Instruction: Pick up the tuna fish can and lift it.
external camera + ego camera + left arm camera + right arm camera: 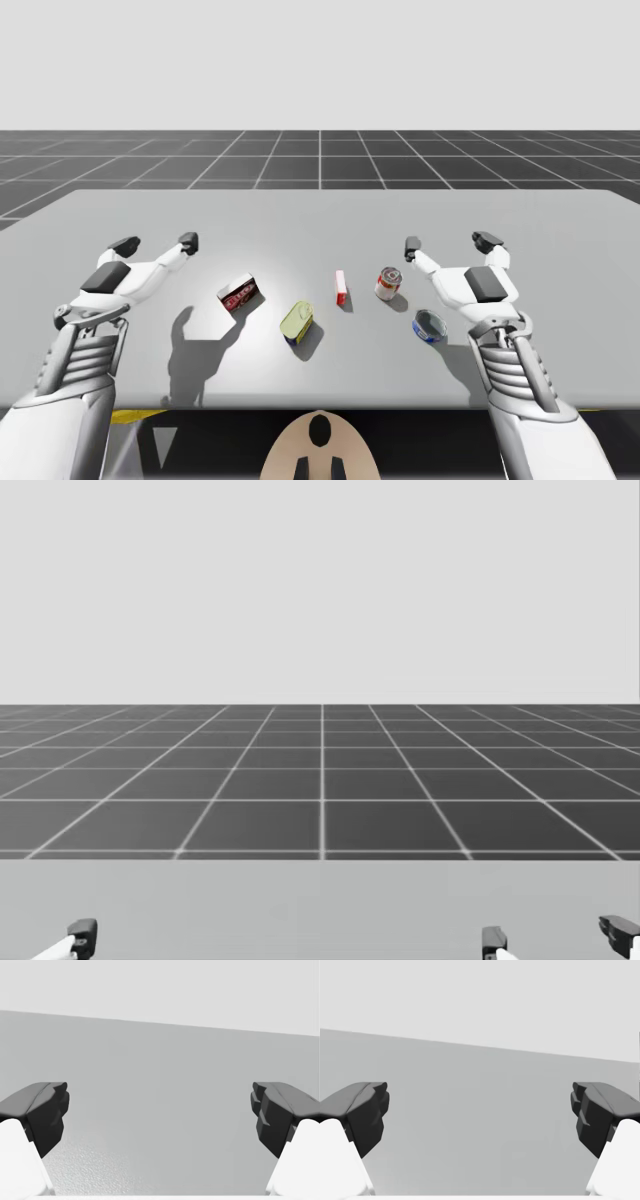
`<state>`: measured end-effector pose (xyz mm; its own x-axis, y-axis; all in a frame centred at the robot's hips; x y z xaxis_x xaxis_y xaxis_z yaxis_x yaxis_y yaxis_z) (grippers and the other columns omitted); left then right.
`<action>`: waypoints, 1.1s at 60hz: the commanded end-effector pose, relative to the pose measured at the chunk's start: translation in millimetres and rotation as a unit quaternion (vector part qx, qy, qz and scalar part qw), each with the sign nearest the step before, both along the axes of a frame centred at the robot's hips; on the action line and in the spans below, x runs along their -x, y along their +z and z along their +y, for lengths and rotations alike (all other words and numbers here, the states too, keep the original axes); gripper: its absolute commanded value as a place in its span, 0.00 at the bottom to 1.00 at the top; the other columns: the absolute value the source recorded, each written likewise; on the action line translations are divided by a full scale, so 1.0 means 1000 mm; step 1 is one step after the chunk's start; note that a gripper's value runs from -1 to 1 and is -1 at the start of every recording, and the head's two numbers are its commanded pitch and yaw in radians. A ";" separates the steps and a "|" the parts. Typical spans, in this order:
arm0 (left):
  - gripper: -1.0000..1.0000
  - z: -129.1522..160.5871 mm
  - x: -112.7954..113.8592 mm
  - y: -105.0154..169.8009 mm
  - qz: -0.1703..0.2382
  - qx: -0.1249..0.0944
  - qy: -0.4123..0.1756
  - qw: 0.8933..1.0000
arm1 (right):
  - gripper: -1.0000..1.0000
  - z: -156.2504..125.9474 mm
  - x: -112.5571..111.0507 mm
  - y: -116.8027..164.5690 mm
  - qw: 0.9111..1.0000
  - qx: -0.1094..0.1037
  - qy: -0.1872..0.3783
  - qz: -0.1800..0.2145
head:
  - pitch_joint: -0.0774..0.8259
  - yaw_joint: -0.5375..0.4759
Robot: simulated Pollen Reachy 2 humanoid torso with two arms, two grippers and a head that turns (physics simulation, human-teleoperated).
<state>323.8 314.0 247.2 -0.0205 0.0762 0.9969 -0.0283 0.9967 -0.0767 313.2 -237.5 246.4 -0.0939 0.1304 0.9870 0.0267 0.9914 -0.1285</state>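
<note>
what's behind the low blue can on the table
Behind the low blue can, slightly toward the middle, a red can stands apart from it; beyond that my right gripper is open over the table. My right arm covers the table beside the can, hiding that patch.

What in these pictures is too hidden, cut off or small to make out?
Head view: the bottom edge cuts off both arms behind the dark fingertips.
High view: the blue low can is too small to tell whether its top is lidded or open.
High view: the small red box is too small to make out its faces.
</note>
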 end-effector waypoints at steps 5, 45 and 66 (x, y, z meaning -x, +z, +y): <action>0.00 -0.001 0.000 0.000 -0.001 -0.005 0.002 1.000 | 0.00 0.003 0.002 -0.001 1.000 -0.009 -0.007 -0.012 | 0.10 0.53; 0.00 0.000 0.003 0.004 -0.007 -0.009 0.007 1.000 | 0.00 0.001 -0.002 -0.001 1.000 -0.006 0.001 0.009 | 0.69 0.43; 0.00 0.000 0.004 0.006 -0.010 -0.005 0.001 1.000 | 0.00 0.001 -0.003 -0.002 1.000 -0.004 0.000 0.011 | 0.89 0.21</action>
<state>320.3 313.7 252.2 -0.0380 0.0627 0.9973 -0.0344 0.9974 -0.0640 316.1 -236.3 245.1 -0.0738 0.1198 0.9900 0.0227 0.9927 -0.1185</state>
